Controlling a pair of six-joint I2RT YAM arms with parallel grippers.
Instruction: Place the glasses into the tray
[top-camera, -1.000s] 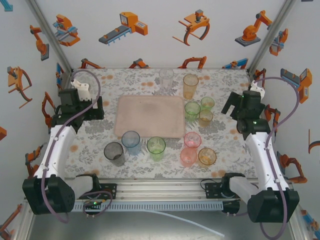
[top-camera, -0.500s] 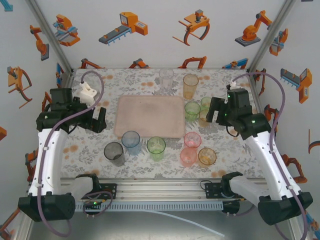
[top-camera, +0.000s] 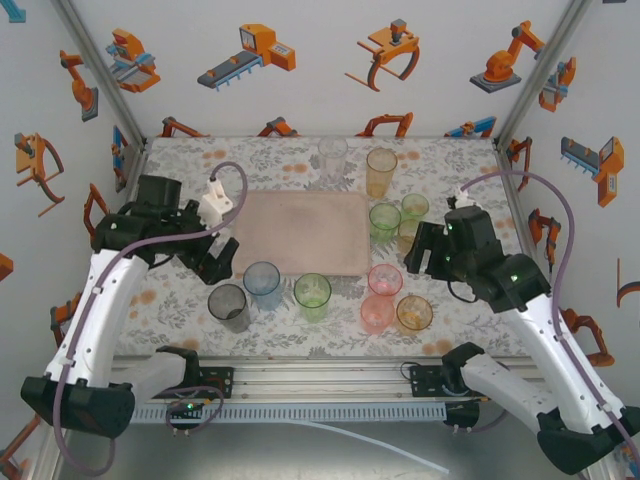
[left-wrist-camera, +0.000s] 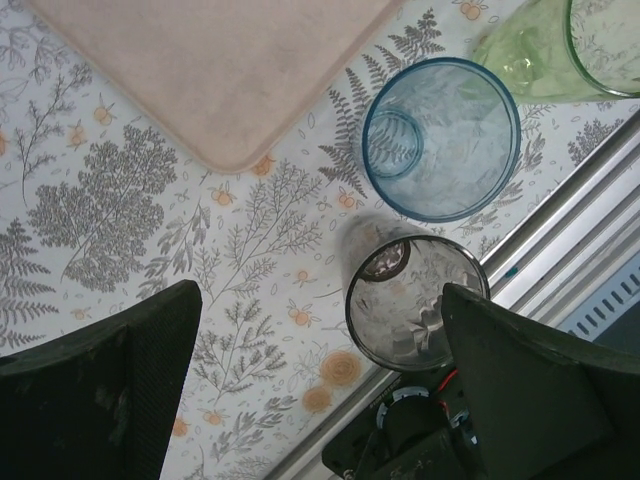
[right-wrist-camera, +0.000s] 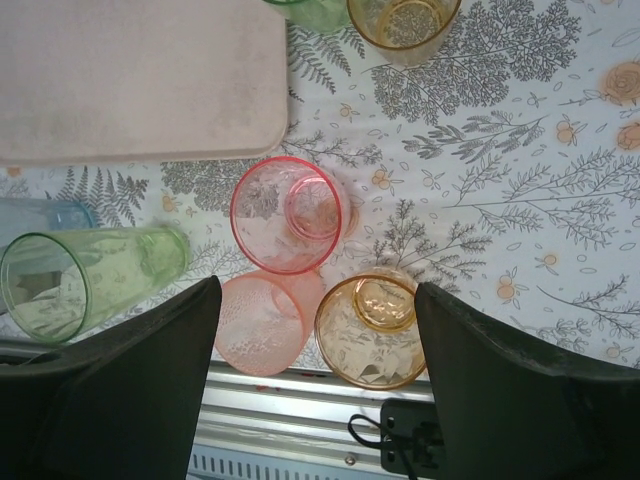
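Note:
The pale pink tray (top-camera: 300, 232) lies mid-table with nothing on it. Glasses stand around it: grey (top-camera: 228, 307), blue (top-camera: 262, 284) and green (top-camera: 312, 296) in front; pink (top-camera: 385, 279), salmon (top-camera: 377, 313) and amber (top-camera: 414, 314) at front right; two green (top-camera: 384, 221), an orange (top-camera: 381, 172) and a clear one (top-camera: 333, 157) further back. My left gripper (top-camera: 215, 265) (left-wrist-camera: 322, 335) hangs open above the table, the grey glass (left-wrist-camera: 415, 305) just inside its right finger. My right gripper (top-camera: 422, 258) (right-wrist-camera: 318, 300) is open above the salmon (right-wrist-camera: 262, 325) and amber (right-wrist-camera: 370, 330) glasses, touching neither.
The metal rail (top-camera: 320, 375) of the table's near edge runs just in front of the nearest glasses. A blue glass (left-wrist-camera: 440, 138) and a green one (left-wrist-camera: 555, 50) stand close beyond the grey one. The pink glass (right-wrist-camera: 290, 215) crowds the salmon and amber pair.
Both arms have swung in from the table's sides. The left gripper now hangs over the grey and blue glasses, the right one over the pink, salmon and amber group.

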